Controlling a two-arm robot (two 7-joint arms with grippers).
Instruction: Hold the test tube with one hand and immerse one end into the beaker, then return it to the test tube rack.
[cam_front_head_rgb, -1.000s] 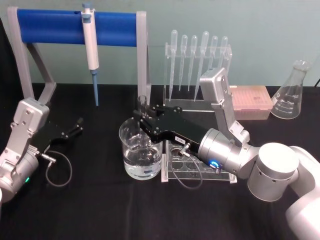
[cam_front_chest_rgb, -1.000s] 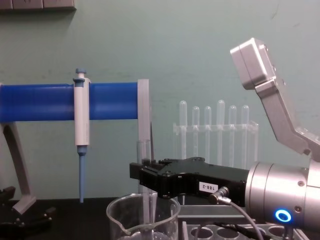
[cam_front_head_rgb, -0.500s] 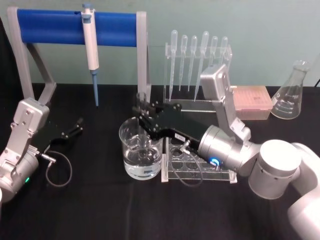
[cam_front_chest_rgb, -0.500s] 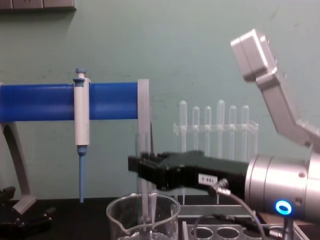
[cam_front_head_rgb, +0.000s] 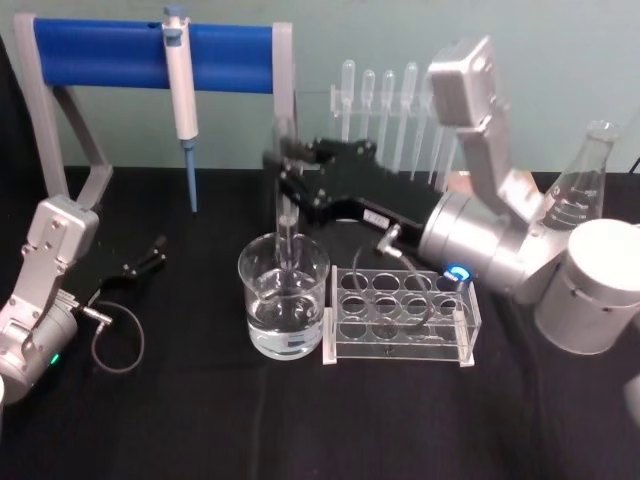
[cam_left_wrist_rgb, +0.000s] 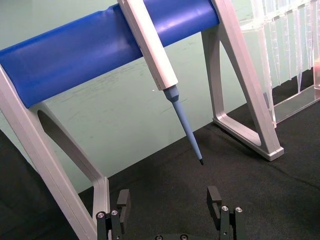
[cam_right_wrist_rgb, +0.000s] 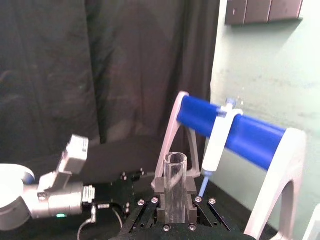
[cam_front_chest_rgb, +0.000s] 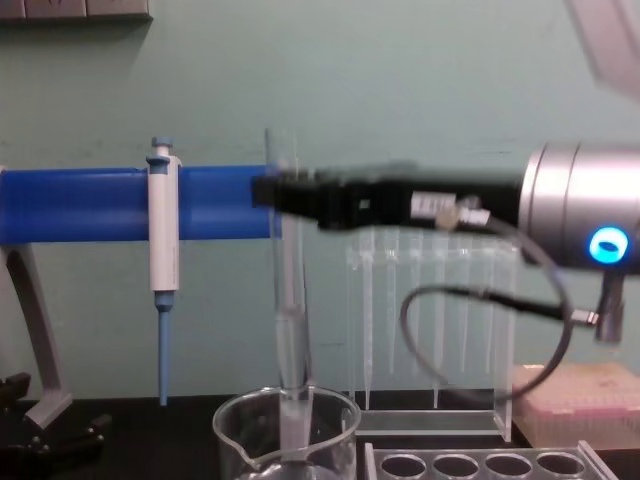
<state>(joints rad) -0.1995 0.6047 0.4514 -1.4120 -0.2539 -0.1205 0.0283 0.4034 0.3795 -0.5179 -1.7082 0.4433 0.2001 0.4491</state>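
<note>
Two grippers noted. Right gripper is extended over the beaker, jaws clamped on the upper part of the test tube, which hangs upright with its lower end inside the beaker mouth. Chest view confirms the tube vertical, its bottom below the beaker rim; the water line is cut off there, whereas the head view shows liquid in the beaker's lower part. Whether the tip touches the liquid cannot be determined. Right wrist view shows the tube's open rim standing above the black fingers gripping it. Beaker stands just beside the clear tube rack. Left gripper rests low over the black table at the left; left wrist view shows its fingers spread apart, holding nothing, below the white-and-blue pipette.
</note>
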